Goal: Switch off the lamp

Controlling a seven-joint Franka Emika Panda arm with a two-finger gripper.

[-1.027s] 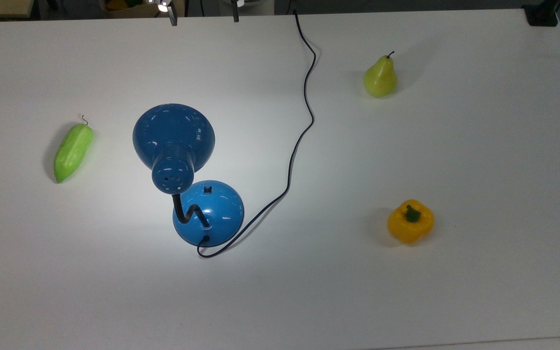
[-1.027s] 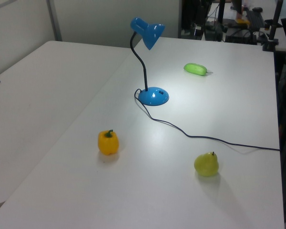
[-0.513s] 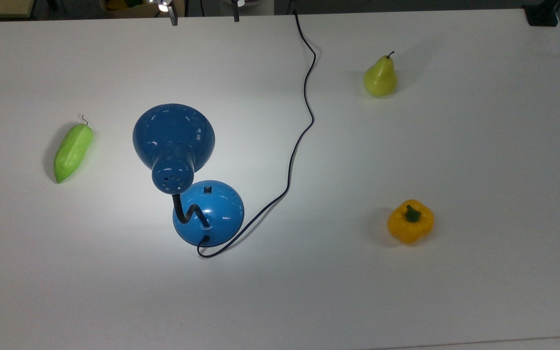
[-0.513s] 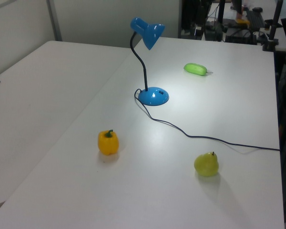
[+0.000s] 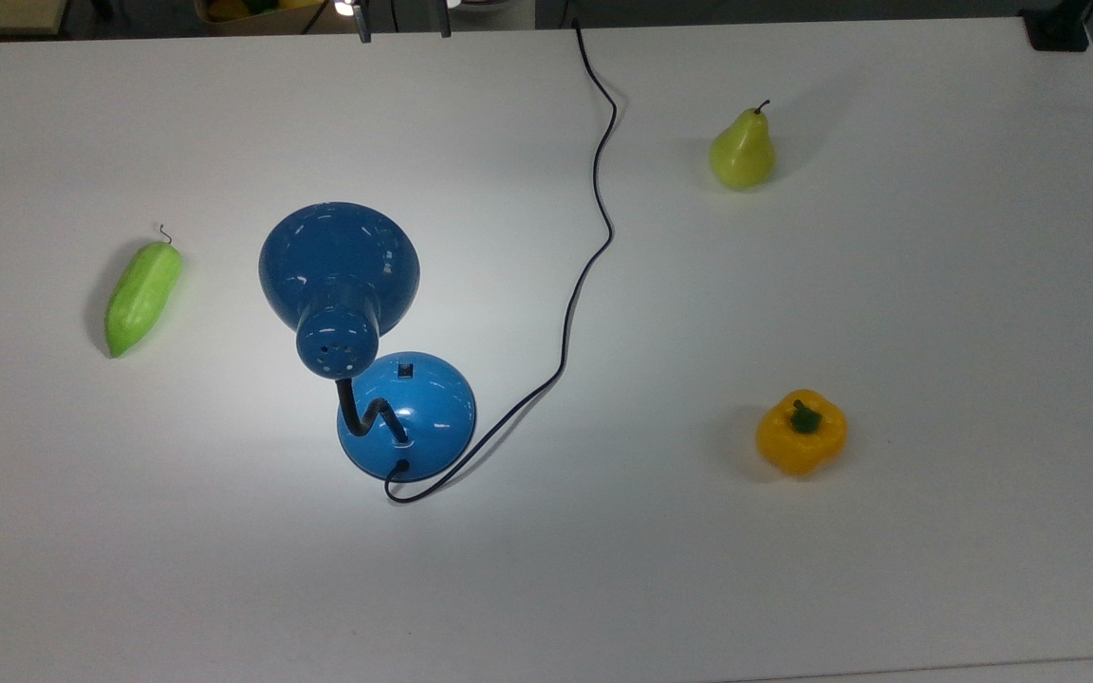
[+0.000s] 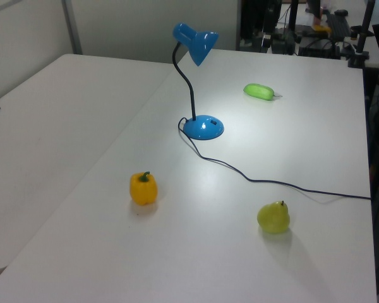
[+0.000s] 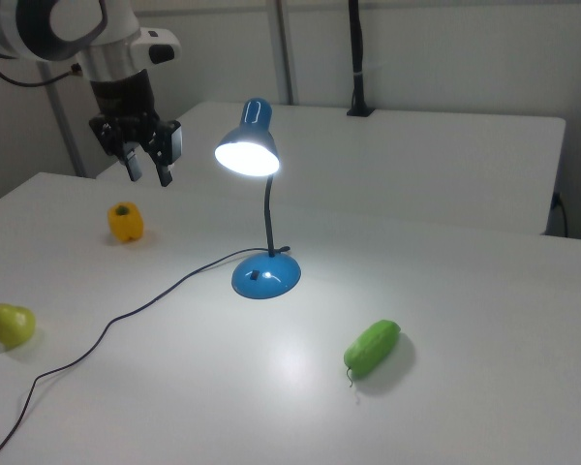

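Right view: gripper (image 7: pixel 147 172) spread, high above surface (image 7: pixel 465 291); lit lamp (image 7: pixel 261 213) base switch (image 7: pixel 255 275) lies lower, toward right view's right.

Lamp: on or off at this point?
On. In the right view the lamp shade's opening glows white, and a bright pool of light lies on the table under it. The gripper hangs apart from it.

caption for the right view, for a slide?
Open gripper hangs above the table, lamp lit.
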